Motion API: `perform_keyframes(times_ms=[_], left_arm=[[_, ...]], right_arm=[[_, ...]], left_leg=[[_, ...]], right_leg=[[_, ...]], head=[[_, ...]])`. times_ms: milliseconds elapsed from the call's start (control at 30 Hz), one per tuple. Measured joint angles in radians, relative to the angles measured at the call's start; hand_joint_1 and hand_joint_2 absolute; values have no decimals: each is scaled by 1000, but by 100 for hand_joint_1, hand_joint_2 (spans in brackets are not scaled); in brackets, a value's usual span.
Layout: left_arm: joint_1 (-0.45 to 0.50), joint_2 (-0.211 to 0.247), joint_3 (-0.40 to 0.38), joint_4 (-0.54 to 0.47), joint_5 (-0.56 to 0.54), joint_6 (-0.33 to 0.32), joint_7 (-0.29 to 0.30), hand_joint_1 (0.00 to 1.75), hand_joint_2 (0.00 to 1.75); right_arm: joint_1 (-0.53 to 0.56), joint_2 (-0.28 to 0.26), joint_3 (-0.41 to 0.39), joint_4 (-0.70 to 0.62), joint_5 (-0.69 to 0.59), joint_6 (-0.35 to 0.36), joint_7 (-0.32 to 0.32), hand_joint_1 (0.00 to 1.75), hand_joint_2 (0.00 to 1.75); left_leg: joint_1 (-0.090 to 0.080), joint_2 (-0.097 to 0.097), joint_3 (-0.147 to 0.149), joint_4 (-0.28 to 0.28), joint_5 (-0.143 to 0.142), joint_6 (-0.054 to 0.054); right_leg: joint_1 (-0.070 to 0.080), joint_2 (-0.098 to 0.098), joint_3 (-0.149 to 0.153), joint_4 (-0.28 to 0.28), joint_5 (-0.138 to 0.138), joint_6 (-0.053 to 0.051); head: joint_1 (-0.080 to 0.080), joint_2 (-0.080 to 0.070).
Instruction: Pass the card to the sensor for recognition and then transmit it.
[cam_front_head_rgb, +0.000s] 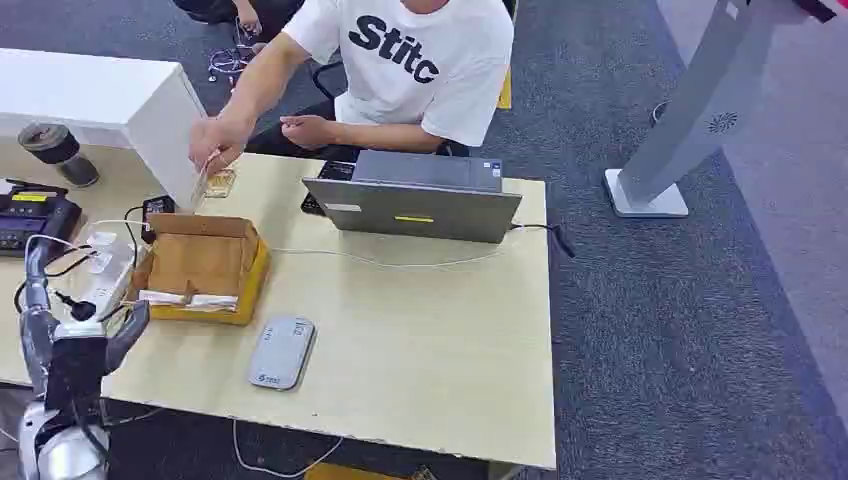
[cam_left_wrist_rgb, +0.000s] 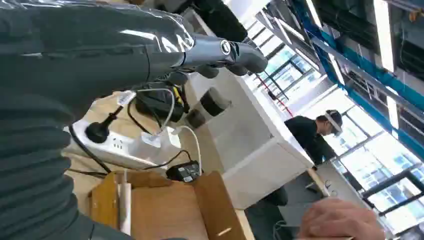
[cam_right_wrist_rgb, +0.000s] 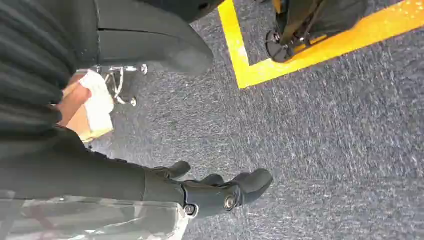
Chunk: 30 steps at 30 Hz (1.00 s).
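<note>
Card (cam_front_head_rgb: 207, 178) is pinched in the person's hand (cam_front_head_rgb: 218, 140) above the cardboard box (cam_front_head_rgb: 203, 265), offered toward me. My left hand (cam_front_head_rgb: 72, 330) hovers at the surface's (cam_front_head_rgb: 430, 330) near edge, fingers spread, holding nothing. Grey sensor (cam_front_head_rgb: 281, 351) lies beside the box, open room around it. My right hand (cam_right_wrist_rgb: 210, 192) hangs over carpet, fingers loosely apart, empty.
</note>
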<state>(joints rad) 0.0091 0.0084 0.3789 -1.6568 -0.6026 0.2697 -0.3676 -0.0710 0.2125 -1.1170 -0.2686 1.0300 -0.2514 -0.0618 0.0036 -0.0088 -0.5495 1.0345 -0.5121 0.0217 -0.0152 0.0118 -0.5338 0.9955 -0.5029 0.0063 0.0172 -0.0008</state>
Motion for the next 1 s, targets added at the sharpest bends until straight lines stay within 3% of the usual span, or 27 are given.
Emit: perform_keyframes(times_ms=[133, 467, 800, 833, 867, 900, 1000], left_arm=[[-109, 53, -51, 81, -37, -29, 80, 0, 175], [-176, 95, -95, 161, -41, -34, 90, 0, 175], [-294, 127, -126, 292, -99, -52, 152, 0, 175], [-301, 127, -132, 301, -100, -52, 152, 9, 175], [-306, 127, -137, 308, -103, -52, 153, 155, 175], [-308, 127, -142, 312, -105, -53, 153, 175, 175], [-307, 125, -151, 317, -105, -56, 153, 175, 175]], right_arm=[[-2, -2, 0, 3, 15, 5, 16, 0, 175], [-1, -6, 0, 7, 15, 5, 19, 0, 175], [-3, -9, 0, 13, 39, 31, 56, 0, 175], [-3, -9, 0, 13, 45, 32, 56, 0, 175], [-3, -9, 0, 13, 50, 32, 55, 0, 175], [-3, -9, 0, 13, 52, 32, 55, 0, 175], [-2, -9, 0, 13, 55, 31, 53, 0, 175]], left_leg=[[0, 0, 0, 0, 1, 0], [0, 3, 0, 0, 0, 0], [0, 3, 0, 0, 1, 0], [0, 3, 0, 0, 1, 0], [0, 3, 0, 0, 1, 0], [0, 3, 0, 0, 1, 0], [0, 3, -1, 0, 1, 0]], right_leg=[[0, 0, 0, 0, 0, 0], [0, 2, -1, 1, 0, -1], [0, 2, -1, 1, 1, -1], [0, 2, -1, 1, 1, -1], [0, 2, -1, 1, 1, -1], [0, 2, -1, 1, 1, -1], [0, 2, -1, 1, 1, -1]], head=[[0, 0], [0, 0], [0, 0], [0, 0], [0, 0], [0, 0], [0, 0]])
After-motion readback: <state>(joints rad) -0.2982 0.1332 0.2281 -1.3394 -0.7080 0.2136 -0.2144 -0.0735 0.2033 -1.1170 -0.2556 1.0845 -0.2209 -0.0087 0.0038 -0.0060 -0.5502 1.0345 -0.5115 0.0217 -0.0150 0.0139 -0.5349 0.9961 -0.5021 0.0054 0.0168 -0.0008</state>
